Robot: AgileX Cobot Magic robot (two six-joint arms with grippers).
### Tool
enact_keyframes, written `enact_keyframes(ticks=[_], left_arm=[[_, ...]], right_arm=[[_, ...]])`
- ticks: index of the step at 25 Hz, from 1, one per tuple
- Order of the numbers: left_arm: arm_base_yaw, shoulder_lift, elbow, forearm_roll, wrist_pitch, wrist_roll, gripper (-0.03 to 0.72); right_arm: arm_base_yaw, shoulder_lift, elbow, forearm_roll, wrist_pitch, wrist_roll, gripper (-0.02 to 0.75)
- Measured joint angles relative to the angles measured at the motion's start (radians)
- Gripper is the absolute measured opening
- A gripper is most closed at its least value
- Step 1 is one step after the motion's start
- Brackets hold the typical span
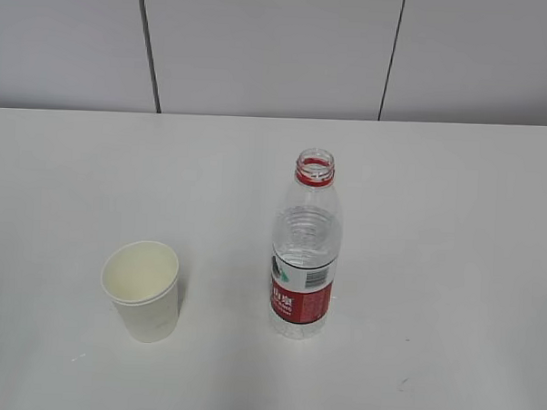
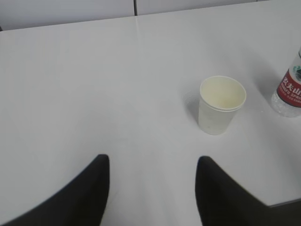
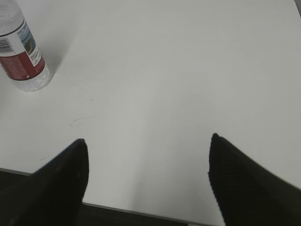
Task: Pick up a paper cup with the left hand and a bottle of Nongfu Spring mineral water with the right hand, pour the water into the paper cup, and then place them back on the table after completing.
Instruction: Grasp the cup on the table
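Seen from outside, the paper cup stands upright on the table, left of the uncapped bottle and well apart from it; neither arm shows here. In the left wrist view, the left hand hovers with jaws parted and empty, the cup beyond and right of their gap, so it should swing right to centre before closing gently. In the right wrist view, the right hand gapes wide, holding nothing; the bottle sits far to its upper left, so shift left and grip the labelled middle.
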Motion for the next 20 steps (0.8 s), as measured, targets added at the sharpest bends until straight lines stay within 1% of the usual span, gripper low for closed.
enact_keyframes(ticks=[20], left_arm=[[0.0, 0.0, 0.0, 0.0, 0.0, 0.0, 0.375]], right_arm=[[0.0, 0.0, 0.0, 0.0, 0.0, 0.0, 0.587]])
